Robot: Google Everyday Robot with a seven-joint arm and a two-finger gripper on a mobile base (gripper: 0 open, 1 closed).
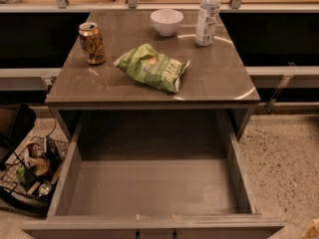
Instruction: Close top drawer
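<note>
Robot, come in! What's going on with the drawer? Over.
Gripper out of view, only a pale sliver at bottom-right corner. Top drawer wide open, empty inside. Nothing seen in its way.

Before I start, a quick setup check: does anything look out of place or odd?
Only the wide grey-brown top drawer stands out: it is pulled far out from under the tabletop. The crumpled green chip bag lies on top, and nothing is spilled. The gripper is not in view.
</note>
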